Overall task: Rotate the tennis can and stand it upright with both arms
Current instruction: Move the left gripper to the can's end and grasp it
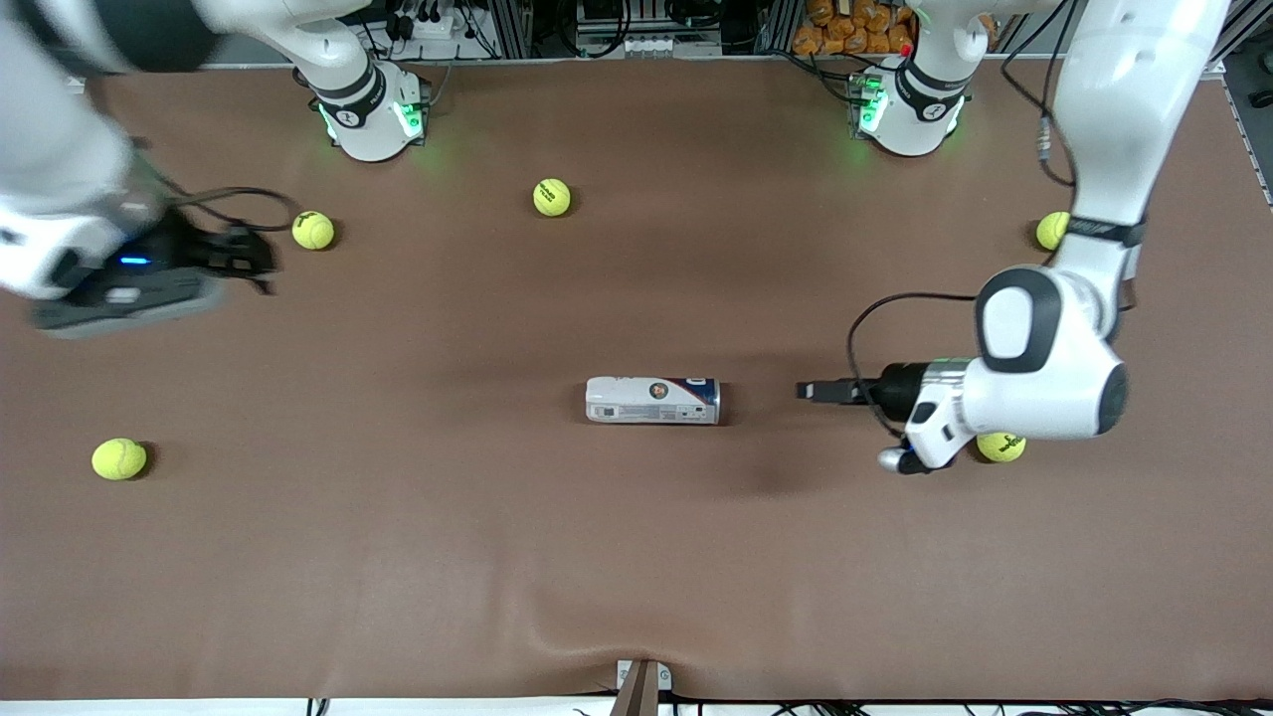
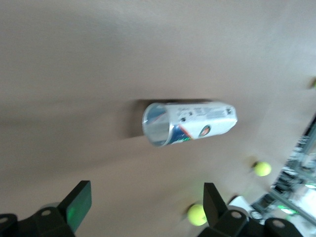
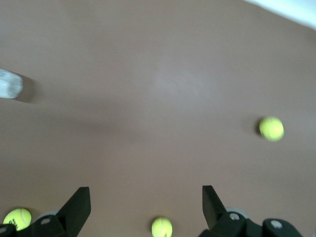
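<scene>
The tennis can [image 1: 651, 400] lies on its side in the middle of the brown table, its white and blue label up. My left gripper [image 1: 818, 391] hangs low over the table, level with the can's blue end and a short gap from it, toward the left arm's end. In the left wrist view the can [image 2: 190, 123] shows its open silvery mouth, apart from my left gripper [image 2: 146, 205], which is open and empty. My right gripper [image 1: 261, 264] is up over the right arm's end of the table, well away from the can. In its own view my right gripper [image 3: 145, 205] is open and empty, and only the can's end [image 3: 10, 84] shows.
Several yellow-green tennis balls lie scattered: one [image 1: 313, 230] close to the right gripper, one [image 1: 552, 197] between the bases, one [image 1: 119, 458] nearer the camera at the right arm's end, one [image 1: 1000, 447] under the left wrist, one [image 1: 1052, 230] by the left forearm.
</scene>
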You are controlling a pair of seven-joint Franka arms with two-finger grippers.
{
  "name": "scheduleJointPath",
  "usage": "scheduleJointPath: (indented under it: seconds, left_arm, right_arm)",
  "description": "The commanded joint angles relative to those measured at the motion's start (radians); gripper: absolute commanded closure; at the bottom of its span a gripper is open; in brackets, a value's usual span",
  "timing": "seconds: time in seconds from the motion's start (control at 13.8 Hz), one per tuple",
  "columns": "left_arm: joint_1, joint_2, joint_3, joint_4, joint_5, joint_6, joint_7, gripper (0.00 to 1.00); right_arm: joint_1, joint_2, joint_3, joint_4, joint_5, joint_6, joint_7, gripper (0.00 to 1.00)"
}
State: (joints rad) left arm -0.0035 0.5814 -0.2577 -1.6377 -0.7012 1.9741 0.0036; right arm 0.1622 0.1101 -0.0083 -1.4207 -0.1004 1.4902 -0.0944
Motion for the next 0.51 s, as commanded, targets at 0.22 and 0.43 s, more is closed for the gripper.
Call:
scheduleJointPath:
  seconds: [0.22,0.43]
  left_arm:
    - [-0.006,0.127,-0.009,-0.034,-0.327,0.035,0.258,0.0]
    - [-0.012,0.181,-0.009,-0.037,-0.467,0.037,0.334,0.0]
  right_arm:
    - [-0.197,-0.072,0.022,-0.035,0.116,-0.113,0.013,0.0]
    - [-0.197,-0.118,0.005,-0.04,0.116,-0.137,0.033,0.0]
